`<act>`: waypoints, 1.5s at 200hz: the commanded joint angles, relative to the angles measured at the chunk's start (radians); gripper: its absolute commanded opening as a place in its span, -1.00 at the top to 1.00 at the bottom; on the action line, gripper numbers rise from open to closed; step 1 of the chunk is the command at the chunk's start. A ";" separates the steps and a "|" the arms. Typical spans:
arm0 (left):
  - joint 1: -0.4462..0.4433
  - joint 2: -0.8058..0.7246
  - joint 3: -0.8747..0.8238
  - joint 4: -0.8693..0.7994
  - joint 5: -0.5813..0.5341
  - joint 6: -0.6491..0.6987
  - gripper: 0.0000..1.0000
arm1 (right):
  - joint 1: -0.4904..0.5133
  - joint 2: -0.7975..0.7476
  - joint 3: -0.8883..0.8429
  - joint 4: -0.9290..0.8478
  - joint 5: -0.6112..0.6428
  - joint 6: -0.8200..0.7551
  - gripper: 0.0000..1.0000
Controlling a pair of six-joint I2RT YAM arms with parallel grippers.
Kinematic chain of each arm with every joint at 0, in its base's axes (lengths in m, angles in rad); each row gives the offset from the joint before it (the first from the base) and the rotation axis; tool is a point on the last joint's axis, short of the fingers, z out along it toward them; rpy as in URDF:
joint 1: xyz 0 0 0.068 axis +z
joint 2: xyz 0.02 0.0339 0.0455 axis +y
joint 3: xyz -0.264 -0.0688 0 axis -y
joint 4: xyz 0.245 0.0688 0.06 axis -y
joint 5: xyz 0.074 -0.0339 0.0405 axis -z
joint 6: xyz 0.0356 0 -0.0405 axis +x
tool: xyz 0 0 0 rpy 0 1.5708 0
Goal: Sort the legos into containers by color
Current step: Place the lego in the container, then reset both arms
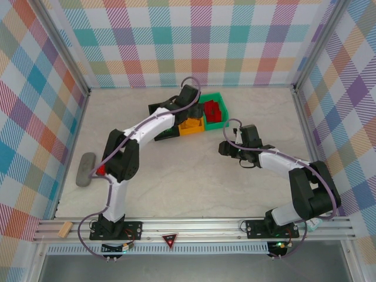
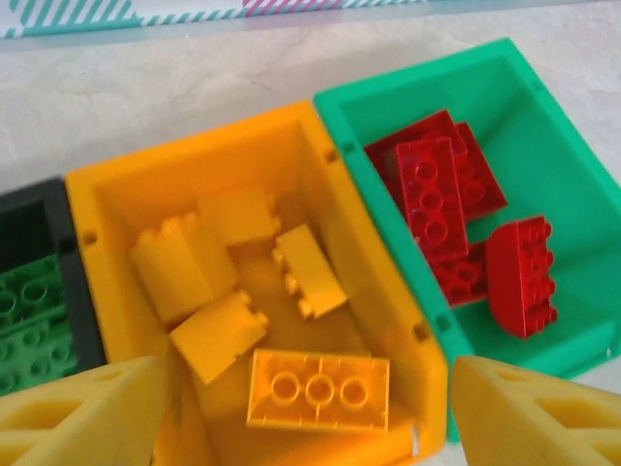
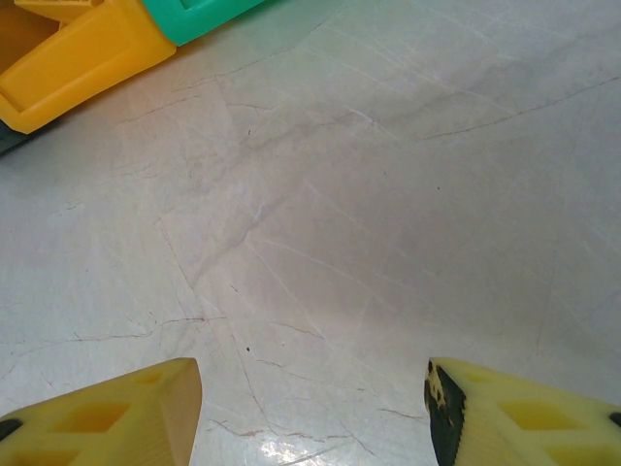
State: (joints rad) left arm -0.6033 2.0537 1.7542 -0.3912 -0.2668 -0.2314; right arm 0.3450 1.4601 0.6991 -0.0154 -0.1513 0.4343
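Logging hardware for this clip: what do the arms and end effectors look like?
The left arm and right arm have white links, black joints and a grey-purple cable looping alongside. The left end effector and right end effector have yellow wedge-shaped fingers.

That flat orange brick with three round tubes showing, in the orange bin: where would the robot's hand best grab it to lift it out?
Straight down from above, since the orange bin has walls that block any sideways approach. The orange brick lies flat, hollow underside up, so pinch its two short ends; its near long side seems to sit close against the wall.
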 commanded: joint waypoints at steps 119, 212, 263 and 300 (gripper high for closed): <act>0.045 -0.890 -0.958 0.266 -0.254 -0.051 -0.80 | -0.009 -0.339 -0.088 -0.017 0.203 -0.083 -0.27; 0.317 -1.127 -1.163 0.264 -0.291 -0.089 -0.99 | -0.107 -0.610 -0.095 -0.040 0.753 -0.174 -0.98; 0.388 -1.122 -1.396 0.693 -0.329 0.094 -0.99 | -0.219 -0.358 -0.247 0.354 0.735 -0.320 -0.98; 0.438 -0.996 -1.495 0.988 -0.307 0.161 -0.99 | -0.236 -0.207 -0.292 0.582 0.620 -0.392 -0.98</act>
State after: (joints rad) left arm -0.2131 0.9817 0.2787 0.3134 -0.5701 -0.1440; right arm 0.1181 1.2152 0.4431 0.2844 0.5545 0.1284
